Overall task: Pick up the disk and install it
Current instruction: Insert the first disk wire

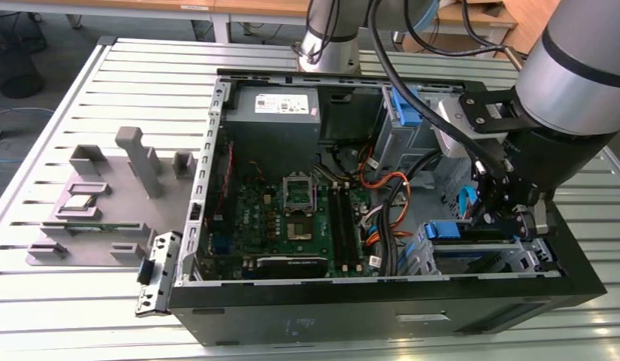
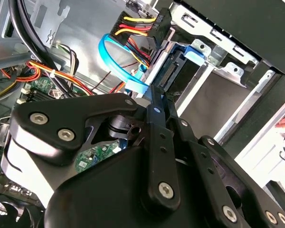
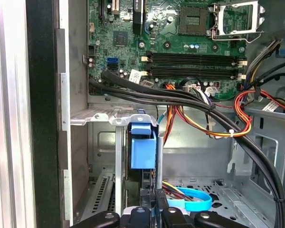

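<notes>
The disk point(image 3: 143, 151) stands on edge in the grey drive cage point(image 3: 100, 117) at the case's corner, with its blue carrier tab facing out. In the second wrist view the disk point(image 2: 167, 66) shows its connector end and a blue tab. My gripper point(image 3: 157, 203) is shut on the disk's thin silver edge, with the fingertips point(image 2: 155, 93) close together against it. In the exterior view my gripper point(image 1: 510, 219) reaches down into the case at that view's right, next to the blue carrier of the disk point(image 1: 452, 229).
The open computer case point(image 1: 390, 312) lies on a slatted table point(image 1: 139, 68). The motherboard point(image 3: 180, 47), thick black cables point(image 3: 190, 102), orange-red wire bundles point(image 3: 228, 126) and a blue flat cable point(image 2: 115, 64) crowd around the cage. Grey fixtures point(image 1: 99, 199) stand at the exterior view's left.
</notes>
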Robot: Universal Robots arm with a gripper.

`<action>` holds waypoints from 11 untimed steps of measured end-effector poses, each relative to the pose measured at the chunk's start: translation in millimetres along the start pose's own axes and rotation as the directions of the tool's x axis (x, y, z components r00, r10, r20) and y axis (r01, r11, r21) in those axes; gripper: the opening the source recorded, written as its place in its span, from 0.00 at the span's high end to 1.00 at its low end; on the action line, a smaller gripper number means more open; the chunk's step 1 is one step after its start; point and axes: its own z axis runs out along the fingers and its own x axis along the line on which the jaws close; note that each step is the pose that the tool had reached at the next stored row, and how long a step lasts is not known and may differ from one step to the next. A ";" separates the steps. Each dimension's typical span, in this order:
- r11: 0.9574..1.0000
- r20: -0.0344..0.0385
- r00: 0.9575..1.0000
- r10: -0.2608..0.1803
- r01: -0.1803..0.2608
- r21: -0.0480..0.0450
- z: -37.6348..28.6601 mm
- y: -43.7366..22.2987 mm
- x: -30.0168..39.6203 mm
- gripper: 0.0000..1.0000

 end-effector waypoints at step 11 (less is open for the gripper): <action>1.000 0.000 1.000 0.000 0.000 0.000 1.3 0.2 0.1 0.84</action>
